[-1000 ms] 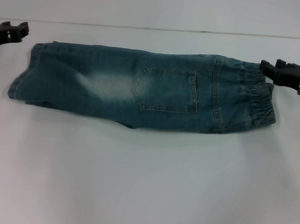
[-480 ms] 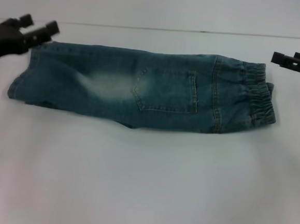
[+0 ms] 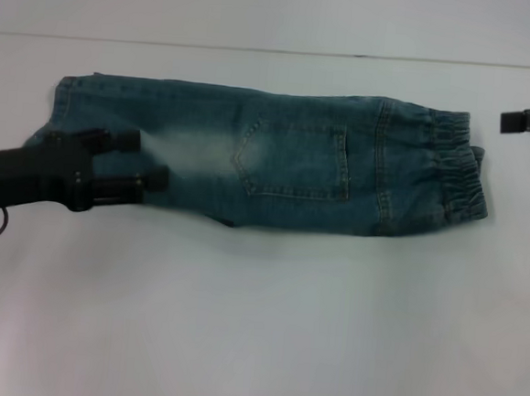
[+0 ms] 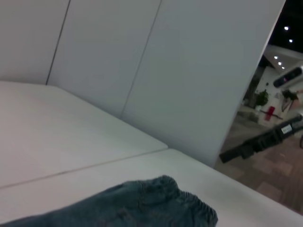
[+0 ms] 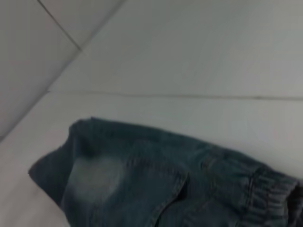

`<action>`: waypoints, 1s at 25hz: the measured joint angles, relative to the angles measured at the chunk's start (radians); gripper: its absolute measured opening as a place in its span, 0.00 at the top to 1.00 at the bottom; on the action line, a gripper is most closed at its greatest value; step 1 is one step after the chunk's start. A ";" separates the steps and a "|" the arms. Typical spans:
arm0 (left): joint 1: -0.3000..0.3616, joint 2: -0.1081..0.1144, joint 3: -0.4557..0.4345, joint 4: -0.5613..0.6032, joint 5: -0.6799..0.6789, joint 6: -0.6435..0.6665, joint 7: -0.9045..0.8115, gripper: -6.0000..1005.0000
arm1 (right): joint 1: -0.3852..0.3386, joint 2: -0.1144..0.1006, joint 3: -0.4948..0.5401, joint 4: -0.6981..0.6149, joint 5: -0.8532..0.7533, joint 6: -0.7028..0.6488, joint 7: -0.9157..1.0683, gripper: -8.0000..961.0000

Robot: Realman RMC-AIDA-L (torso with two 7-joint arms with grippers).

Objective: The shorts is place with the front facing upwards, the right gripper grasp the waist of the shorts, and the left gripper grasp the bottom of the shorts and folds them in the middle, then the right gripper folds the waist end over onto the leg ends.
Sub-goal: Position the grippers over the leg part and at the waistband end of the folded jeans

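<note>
Jaws of the left gripper [image 3: 153,160] parted fully, two rounded black fingers spread over the leg half of the shorts [image 3: 277,158], tips above the pale faded patch, nothing between them; contact with the denim not decidable from the head view. Black arm reaching in from the robot's left edge, thin cable looping below it over the worktop [image 3: 255,326]. Right gripper [image 3: 508,121] only partly in frame at the far right edge, just beyond the waist [image 3: 460,172] and apart from it, holding nothing; jaw state not readable there. Same gripper seen farther off in the left wrist view as a dark bar past the worktop's edge, again too indistinct to judge. Shorts lying flat on the white worktop, folded lengthwise into one narrow band, long axis running left to right across the head view. Waist pointing to the robot's right, gathered, ruffled and darker blue. Leg ends [image 3: 45,135] pointing to the robot's left, partly hidden under the left arm. Blue-green washed denim, whitish fade near the middle, stitched patch pocket [image 3: 296,159] facing up with tan seams, a vertical seam between pocket and waistband. Right wrist view: shorts from the waist side, ribbed band nearest, faded patch farther along. Left wrist view: only the crumpled waist end of the denim low in frame, white wall panels behind.
</note>
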State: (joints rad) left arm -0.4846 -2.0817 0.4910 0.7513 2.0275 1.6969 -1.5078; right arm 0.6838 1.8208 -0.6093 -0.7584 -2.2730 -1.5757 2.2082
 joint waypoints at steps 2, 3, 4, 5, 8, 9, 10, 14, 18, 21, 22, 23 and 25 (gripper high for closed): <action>0.000 -0.002 0.010 -0.001 0.007 0.006 0.000 0.10 | 0.034 0.008 -0.002 -0.010 -0.078 -0.007 0.055 0.01; 0.000 -0.002 0.019 0.000 0.011 0.013 0.001 0.10 | 0.050 0.015 -0.007 -0.009 -0.120 0.005 0.076 0.01; -0.001 -0.003 0.028 0.001 0.017 0.022 0.001 0.10 | 0.061 0.021 -0.014 -0.006 -0.146 0.019 0.089 0.01; -0.003 -0.002 0.036 0.003 0.025 0.031 0.001 0.10 | 0.069 0.028 -0.024 -0.001 -0.167 0.035 0.101 0.01; -0.011 -0.002 0.048 0.002 0.050 0.046 0.001 0.10 | 0.076 0.052 -0.068 0.015 -0.201 0.118 0.128 0.01; -0.012 -0.002 0.050 0.001 0.056 0.043 0.000 0.10 | 0.075 0.061 -0.082 0.021 -0.204 0.140 0.130 0.01; -0.013 -0.002 0.052 0.000 0.061 0.039 -0.001 0.10 | 0.074 0.070 -0.096 0.028 -0.205 0.164 0.129 0.01; -0.013 -0.004 0.054 -0.002 0.065 0.037 -0.004 0.10 | 0.076 0.086 -0.158 0.086 -0.207 0.260 0.118 0.01; -0.013 -0.007 0.060 -0.002 0.066 0.042 -0.010 0.10 | 0.076 0.100 -0.184 0.099 -0.207 0.308 0.109 0.01; -0.014 -0.010 0.068 -0.002 0.067 0.038 -0.013 0.10 | 0.076 0.112 -0.198 0.112 -0.208 0.348 0.102 0.01; -0.015 -0.011 0.071 -0.002 0.067 0.037 -0.014 0.10 | 0.077 0.115 -0.200 0.119 -0.208 0.359 0.099 0.01; -0.016 -0.012 0.073 -0.003 0.068 0.036 -0.015 0.10 | 0.079 0.117 -0.202 0.130 -0.208 0.373 0.095 0.01; -0.018 -0.014 0.074 -0.003 0.068 0.035 -0.015 0.10 | 0.084 0.122 -0.204 0.147 -0.208 0.391 0.084 0.01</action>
State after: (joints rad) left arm -0.5023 -2.0958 0.5648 0.7479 2.0954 1.7323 -1.5232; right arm 0.7677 1.9425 -0.8136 -0.6117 -2.4811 -1.1842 2.2920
